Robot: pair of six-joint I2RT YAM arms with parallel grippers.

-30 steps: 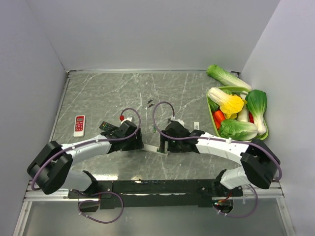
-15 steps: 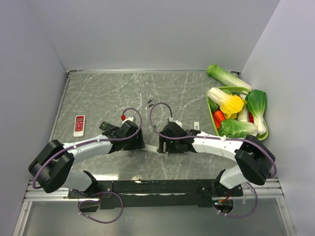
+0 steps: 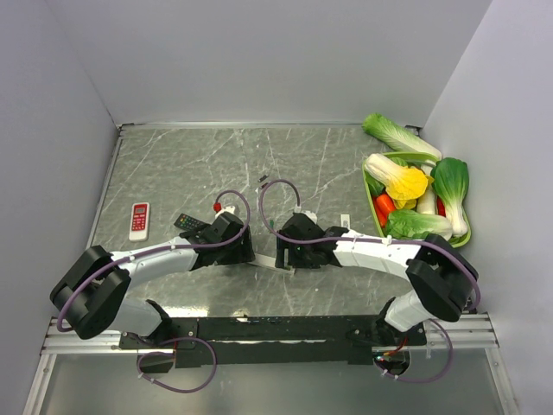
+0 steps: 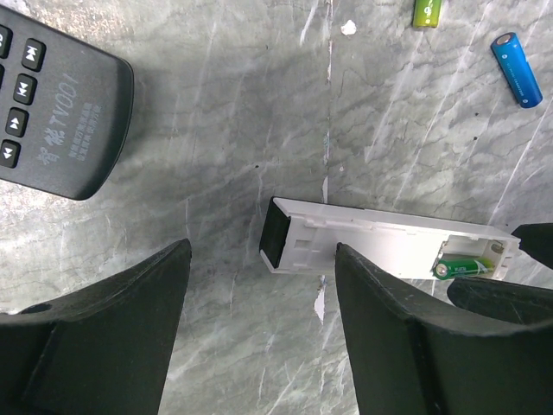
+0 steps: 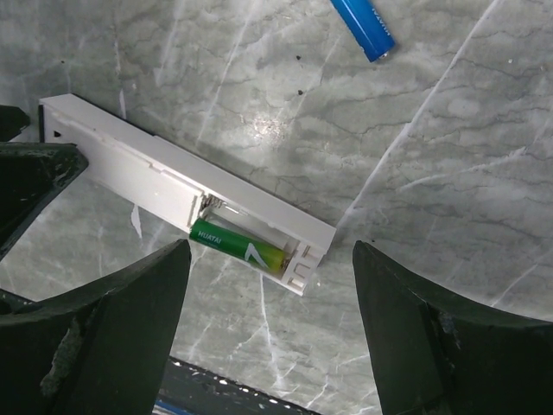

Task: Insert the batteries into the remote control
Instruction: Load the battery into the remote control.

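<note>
A white remote control point(image 5: 164, 177) lies face down on the marble table with its battery bay open. One green battery point(image 5: 238, 246) sits in the bay beside an empty slot. My right gripper point(image 5: 272, 259) hangs open over that end, touching nothing. My left gripper point(image 4: 262, 259) is open over the remote's other end point(image 4: 285, 235), and the green cell point(image 4: 462, 268) shows at the far end. A loose blue battery point(image 4: 517, 69) and a green one point(image 4: 427, 12) lie farther out. From above, both grippers meet at the remote point(image 3: 268, 262).
A black remote point(image 4: 52, 121) lies just left of my left gripper. A small white and red remote point(image 3: 139, 220) rests near the left wall. A green basket point(image 3: 364, 180) of vegetables stands at the right. Several loose cells point(image 3: 262, 180) lie mid-table.
My right arm has shifted a little left, nearer the remote's open end. The left arm has hardly moved.
</note>
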